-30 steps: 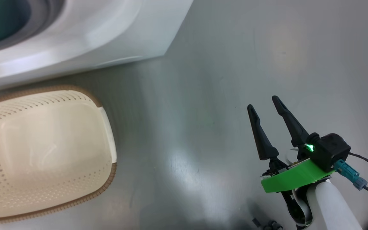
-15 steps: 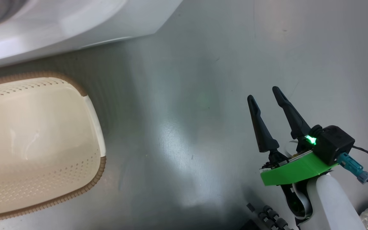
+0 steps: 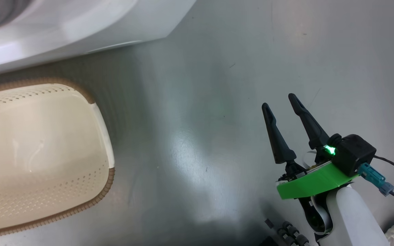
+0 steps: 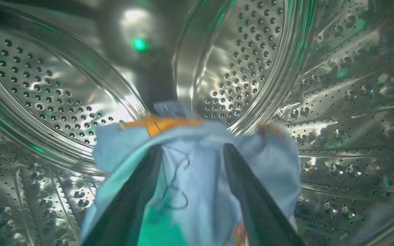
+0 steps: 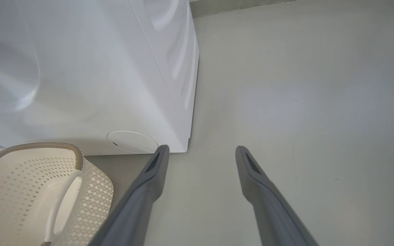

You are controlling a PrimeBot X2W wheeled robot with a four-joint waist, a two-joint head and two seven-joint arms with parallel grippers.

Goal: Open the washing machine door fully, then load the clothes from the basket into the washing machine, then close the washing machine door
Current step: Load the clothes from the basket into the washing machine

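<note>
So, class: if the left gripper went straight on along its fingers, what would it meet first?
The clothes draped across the left gripper; beyond them, probably the drum, its perforated rear wall; depth unclear.

floor (image 3: 217, 102): open passage right of washing machine (image 3: 80, 27) | basket (image 3: 46, 147): blocks low front | drum (image 4: 248, 44): roomy around clothes (image 4: 197, 164)

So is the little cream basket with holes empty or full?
Empty, where visible: the cream perforated plastic basket shows only its bare bottom, nothing inside. Its left end is cut off.
</note>
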